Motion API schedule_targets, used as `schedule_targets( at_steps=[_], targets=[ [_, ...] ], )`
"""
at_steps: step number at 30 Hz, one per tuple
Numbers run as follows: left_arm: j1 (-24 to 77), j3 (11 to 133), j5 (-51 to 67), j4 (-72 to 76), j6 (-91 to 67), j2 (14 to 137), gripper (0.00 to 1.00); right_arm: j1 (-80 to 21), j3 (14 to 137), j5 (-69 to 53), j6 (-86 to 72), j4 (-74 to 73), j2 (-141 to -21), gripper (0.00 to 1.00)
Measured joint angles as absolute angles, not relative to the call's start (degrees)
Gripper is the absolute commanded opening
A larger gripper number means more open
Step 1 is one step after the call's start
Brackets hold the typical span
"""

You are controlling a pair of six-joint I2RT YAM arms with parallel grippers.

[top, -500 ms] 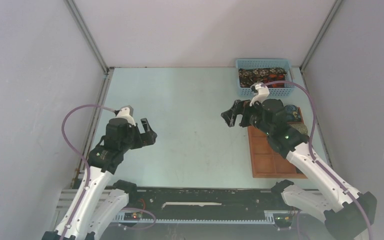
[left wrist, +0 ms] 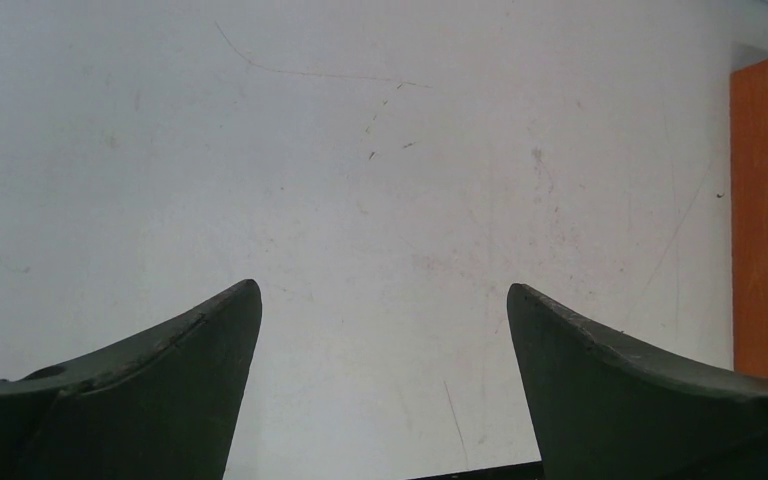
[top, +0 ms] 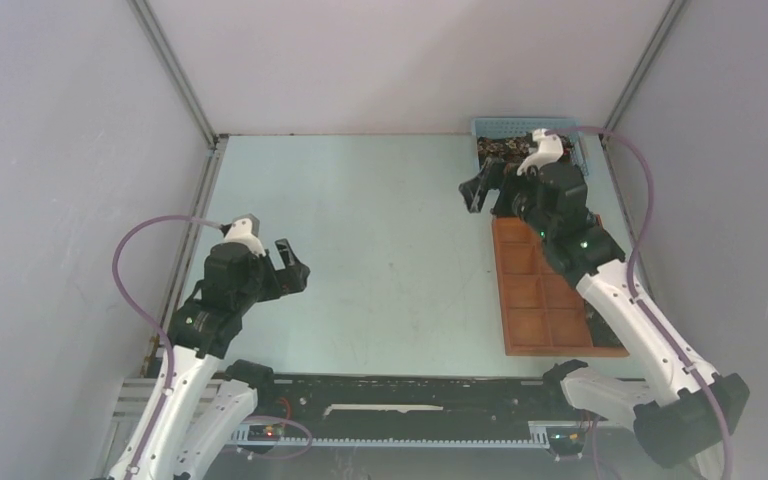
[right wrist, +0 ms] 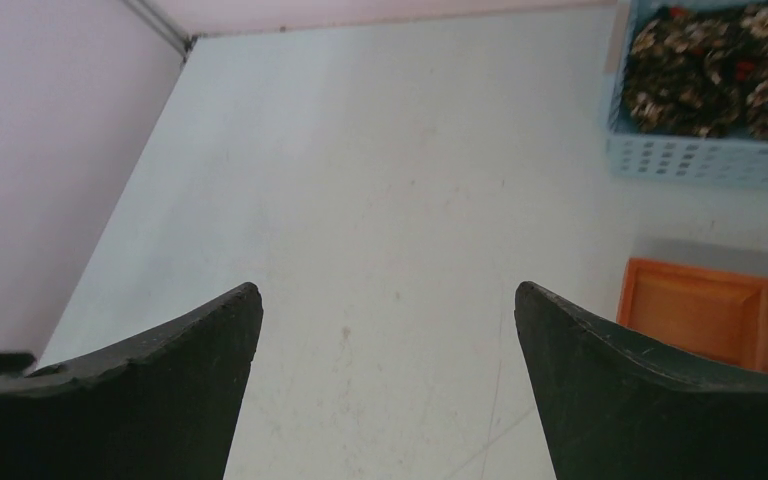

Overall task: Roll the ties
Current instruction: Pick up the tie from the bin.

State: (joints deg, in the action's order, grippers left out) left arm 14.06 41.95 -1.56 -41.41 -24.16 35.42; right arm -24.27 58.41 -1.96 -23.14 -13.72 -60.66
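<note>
Left arm point(top: 205, 310): We see it on the left side of the table point(top: 380, 250). It bends up from its base at the near edge.
Left gripper point(top: 293, 262): We see its two dark fingers point(left wrist: 160, 390) spread wide apart, and they hold nothing. It hangs above the left part of the table, well apart from the ties.
Table: We see a pale top with thin scratches and small dark specks.
Right gripper point(top: 478, 190): We see its two fingers point(right wrist: 640, 390) spread wide too, and they hold nothing. It hangs over the far right part of the table, just left of the basket.
Ties point(right wrist: 710, 70): We see them bunched up inside the blue basket point(right wrist: 700, 160). The top one is dark brown with little tan flowers. A bit of red peeks out. We cannot tell how many there are.
Basket: We see it in the far right corner of the table. Its wall has many small holes.
Tray point(top: 545, 300): We see an orange-brown tray with square boxes. It lies along the right edge, near the basket. The right arm point(top: 620, 300) reaches over it.
</note>
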Motion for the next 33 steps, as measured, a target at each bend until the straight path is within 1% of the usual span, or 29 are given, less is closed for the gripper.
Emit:
schedule_targets(
  at_steps=[5, 11, 15, 25, 28, 33],
  targets=[
    [14.24, 43.16, -2.11, -43.77, -24.95, 34.7, 1.0, -20.16, 67.37, -1.5, -23.18, -16.05, -66.17, 1.0],
    [14.28, 43.29, -3.86, -44.07, -25.52, 33.08, 1.0, -13.47, 78.28, -0.73, -23.88, -20.67, -76.42, 0.98],
    [14.28, 43.29, -4.47, -43.99, -25.5, 33.06, 1.0, -10.04, 88.99, 0.51, -24.23, -26.48, -86.08, 0.97],
    [14.28, 43.29, -5.87, -43.94, -25.52, 33.1, 1.0, -5.39, 123.7, 5.67, -24.86, -42.15, -115.5, 0.98],
    [14.28, 43.29, -5.91, -43.92, -25.52, 33.12, 1.0, -4.64, 129.82, 6.09, -25.15, -44.53, -123.15, 0.98],
    [14.28, 43.29, -6.35, -43.92, -25.52, 33.74, 1.0, -3.73, 136.25, 4.6, -26.55, -46.17, -133.99, 0.97]
  ],
)
